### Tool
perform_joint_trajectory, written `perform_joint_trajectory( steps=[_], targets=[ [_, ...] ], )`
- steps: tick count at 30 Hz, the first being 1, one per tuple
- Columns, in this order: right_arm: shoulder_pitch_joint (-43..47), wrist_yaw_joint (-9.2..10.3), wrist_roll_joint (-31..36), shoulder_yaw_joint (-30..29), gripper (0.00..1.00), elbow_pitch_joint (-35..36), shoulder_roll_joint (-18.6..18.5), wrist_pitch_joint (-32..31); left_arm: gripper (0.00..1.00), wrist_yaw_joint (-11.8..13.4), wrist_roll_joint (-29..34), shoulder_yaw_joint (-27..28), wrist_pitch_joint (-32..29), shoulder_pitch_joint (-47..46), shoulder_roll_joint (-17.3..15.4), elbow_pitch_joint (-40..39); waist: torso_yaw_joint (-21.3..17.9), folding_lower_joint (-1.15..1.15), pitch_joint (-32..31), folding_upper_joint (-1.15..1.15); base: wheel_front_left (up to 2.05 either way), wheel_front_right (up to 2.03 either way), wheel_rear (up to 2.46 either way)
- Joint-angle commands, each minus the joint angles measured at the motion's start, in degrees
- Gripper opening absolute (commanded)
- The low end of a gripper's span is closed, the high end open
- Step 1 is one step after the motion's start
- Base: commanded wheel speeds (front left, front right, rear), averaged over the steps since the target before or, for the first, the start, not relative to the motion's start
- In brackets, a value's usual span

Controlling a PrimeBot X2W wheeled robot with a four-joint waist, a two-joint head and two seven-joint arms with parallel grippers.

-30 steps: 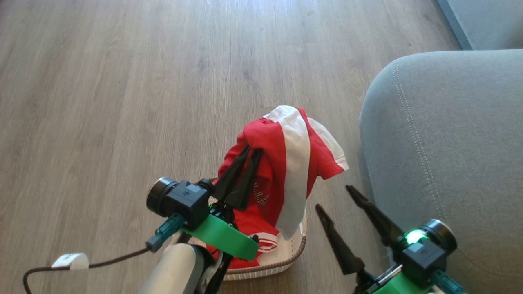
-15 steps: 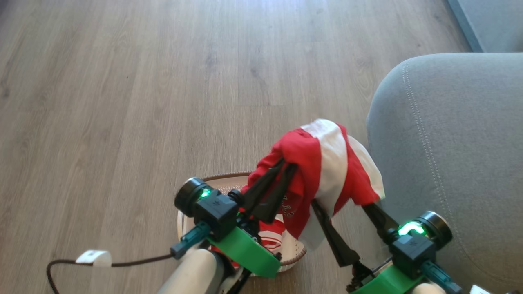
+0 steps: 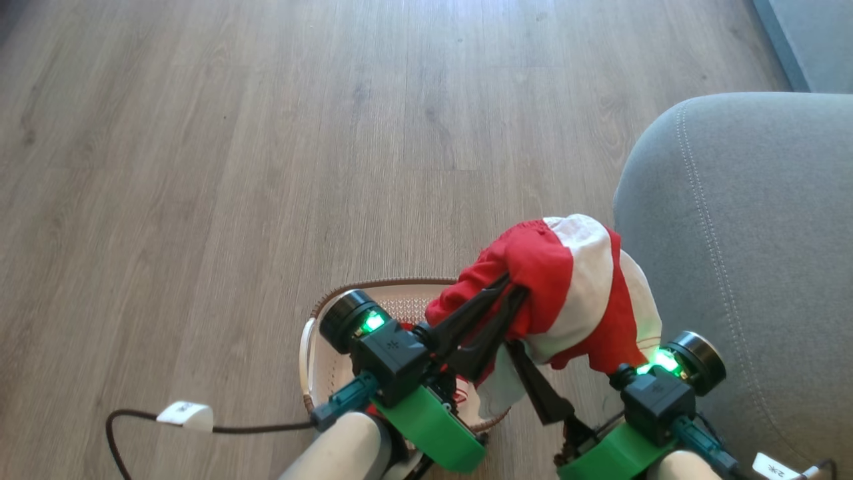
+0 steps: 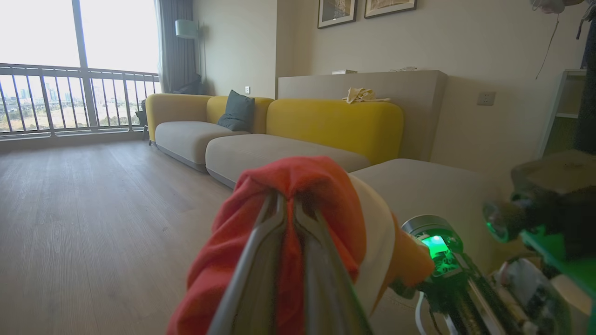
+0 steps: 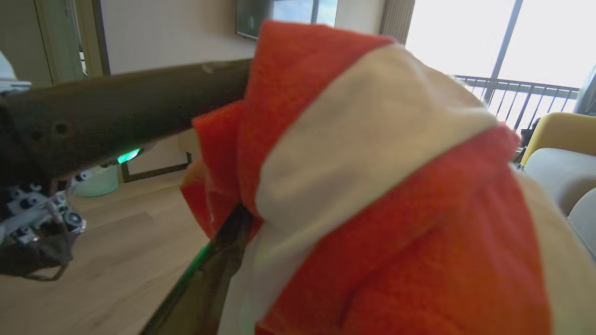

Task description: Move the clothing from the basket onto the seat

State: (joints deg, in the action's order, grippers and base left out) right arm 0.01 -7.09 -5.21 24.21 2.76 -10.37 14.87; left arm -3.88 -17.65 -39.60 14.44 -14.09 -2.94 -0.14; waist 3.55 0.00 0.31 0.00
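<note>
Pinched in the left gripper point(image 3: 514, 292), the garment point(image 3: 576, 287) had swung off the basket point(image 3: 373, 285) toward three o'clock, now just beside the seat point(image 3: 753, 227); the right gripper point(image 3: 560, 350) stayed spread beneath it. Drop-off looked near.

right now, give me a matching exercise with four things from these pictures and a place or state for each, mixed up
Things:
1. left gripper
2. right gripper
3. basket
4. seat

Place or state:
a. grey, at the right of the head view
b. on the floor, under the left arm
c. shut on the garment
d. open, fingertips hidden behind the garment

Pairs: 1-c, 2-d, 3-b, 4-a
</note>
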Motion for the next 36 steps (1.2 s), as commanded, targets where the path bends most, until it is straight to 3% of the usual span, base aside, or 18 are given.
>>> perform_joint_trajectory(
  steps=[1,2,3,14,27,28,29,36],
  targets=[
    [-2.7,-0.4,-0.1,0.4,0.71,1.6,0.9,0.1,0.0,-0.1,-0.5,1.2,0.6,-3.0,0.1,-2.2,0.1,0.0,0.0,0.0,0.0,0.0,0.0],
    [-2.7,-0.4,-0.1,0.1,0.32,1.7,1.2,0.1,0.0,-0.1,-0.5,1.1,0.6,-3.0,0.1,-2.1,0.2,0.0,0.0,0.0,0.0,0.0,0.0],
    [-2.7,-0.4,-0.3,-0.2,0.0,1.8,1.5,0.1,0.0,-0.1,-0.5,1.0,0.6,-3.0,0.1,-2.0,0.2,0.0,-0.1,0.0,0.0,0.0,0.0],
    [-2.4,-0.4,0.0,-4.7,0.0,4.2,3.6,0.1,0.0,-0.2,-0.1,3.0,0.6,-2.2,0.1,-0.7,0.0,0.0,0.1,0.0,0.0,0.0,0.0],
    [-1.8,-0.4,3.5,-10.7,0.0,6.3,5.9,0.1,0.02,-1.9,-0.1,3.6,0.6,-1.1,0.1,-0.7,0.0,0.0,-0.2,0.0,0.0,0.0,0.0],
    [-1.8,-0.4,3.7,-11.0,0.0,6.4,6.1,0.1,0.23,-2.1,0.0,3.6,0.6,-1.1,0.1,-0.6,0.1,0.0,-0.3,0.0,0.0,0.0,0.0],
    [-1.8,-0.4,4.0,-11.7,0.0,6.6,6.3,0.1,1.0,-2.3,0.3,3.7,0.6,-1.0,0.1,-0.6,0.1,0.0,-0.3,0.0,0.0,0.0,0.0],
    [-1.9,-0.4,4.9,-13.2,0.0,7.9,6.9,0.1,1.0,-2.4,2.0,4.5,0.6,-0.6,0.1,0.7,0.2,0.0,-0.1,0.0,0.0,0.0,0.0]
  ],
)
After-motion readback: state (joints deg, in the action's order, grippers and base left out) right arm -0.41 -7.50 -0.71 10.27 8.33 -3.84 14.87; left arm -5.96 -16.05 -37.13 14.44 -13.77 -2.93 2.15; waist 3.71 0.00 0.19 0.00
